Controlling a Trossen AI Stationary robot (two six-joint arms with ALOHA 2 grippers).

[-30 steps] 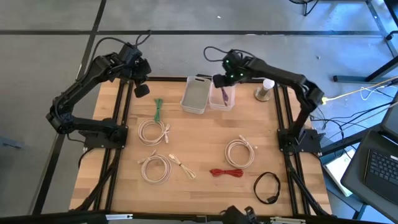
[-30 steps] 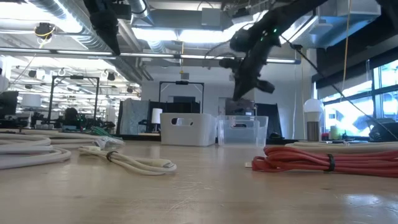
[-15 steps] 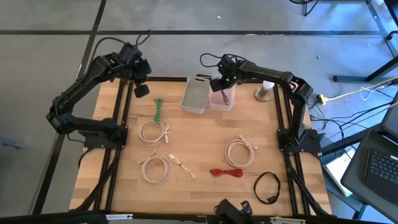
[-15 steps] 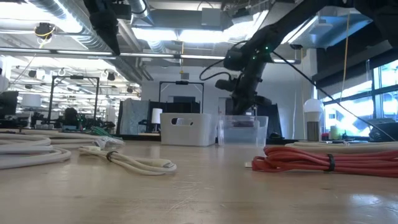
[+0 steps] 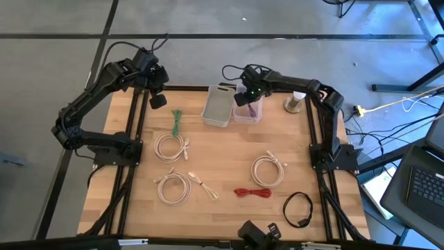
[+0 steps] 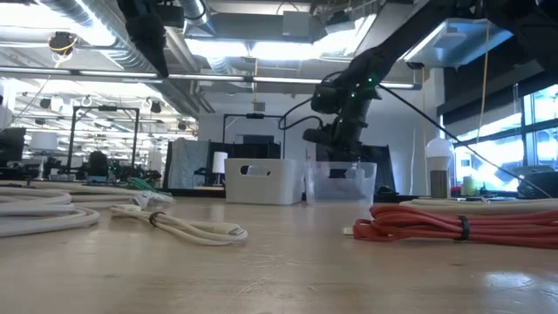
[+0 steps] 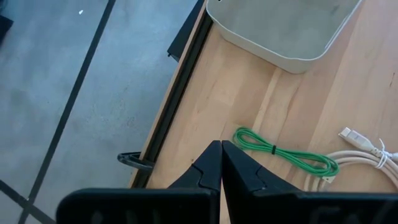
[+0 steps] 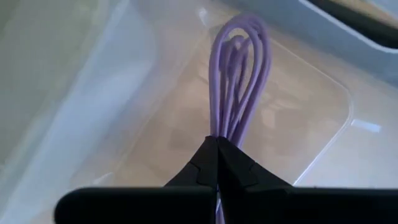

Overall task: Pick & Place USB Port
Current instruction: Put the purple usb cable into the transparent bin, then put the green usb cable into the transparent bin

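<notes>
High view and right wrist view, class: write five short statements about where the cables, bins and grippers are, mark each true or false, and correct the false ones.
1. The right gripper is shut on the purple cable. True.
2. The purple cable hangs over the white bin. False: it is over the clear bin.
3. The green cable lies on the table. True.
4. The left gripper holds a white cable. False: it is shut and holds nothing.
5. The red cable lies in a bin. False: it is on the table.
</notes>
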